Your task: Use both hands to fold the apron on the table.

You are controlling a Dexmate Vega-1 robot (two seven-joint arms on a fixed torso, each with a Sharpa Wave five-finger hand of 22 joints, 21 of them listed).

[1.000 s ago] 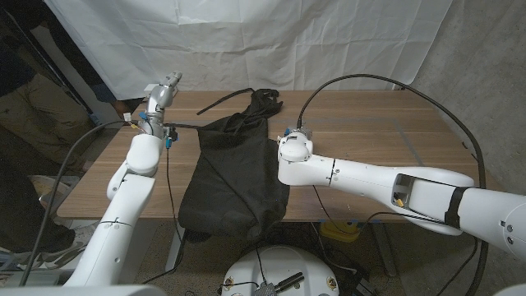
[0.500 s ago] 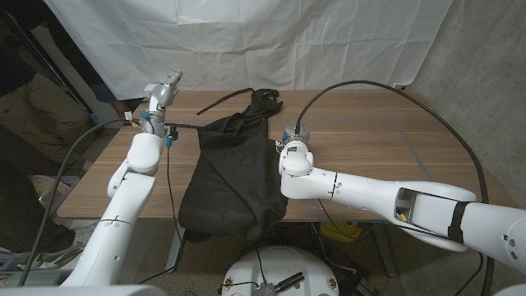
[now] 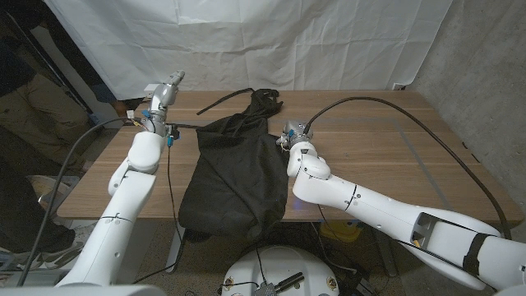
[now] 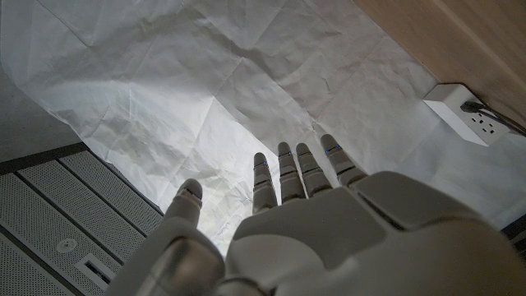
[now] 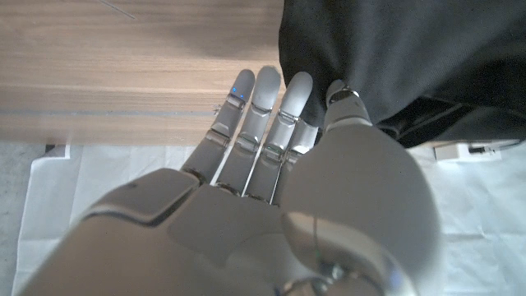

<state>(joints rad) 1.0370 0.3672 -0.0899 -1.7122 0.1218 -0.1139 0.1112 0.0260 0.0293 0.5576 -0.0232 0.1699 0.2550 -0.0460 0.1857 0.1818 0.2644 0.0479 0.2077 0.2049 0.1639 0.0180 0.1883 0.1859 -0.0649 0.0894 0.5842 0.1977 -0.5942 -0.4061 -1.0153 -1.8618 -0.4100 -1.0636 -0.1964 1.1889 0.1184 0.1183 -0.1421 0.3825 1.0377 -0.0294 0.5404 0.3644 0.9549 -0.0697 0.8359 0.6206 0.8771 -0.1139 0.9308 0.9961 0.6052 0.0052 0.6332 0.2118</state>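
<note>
Right hand (image 5: 246,173), fingers straight and slightly apart, pinching the edge of the black apron (image 3: 234,177), which hangs over the table's (image 3: 370,136) near edge; left hand (image 3: 164,92) raised, spread, empty; risk: a one-sided tug drags the apron off.

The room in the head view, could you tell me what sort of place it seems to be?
Probably a makeshift robot test space: a creased white sheet hung as backdrop, a bare concrete wall, and a wooden table.
</note>
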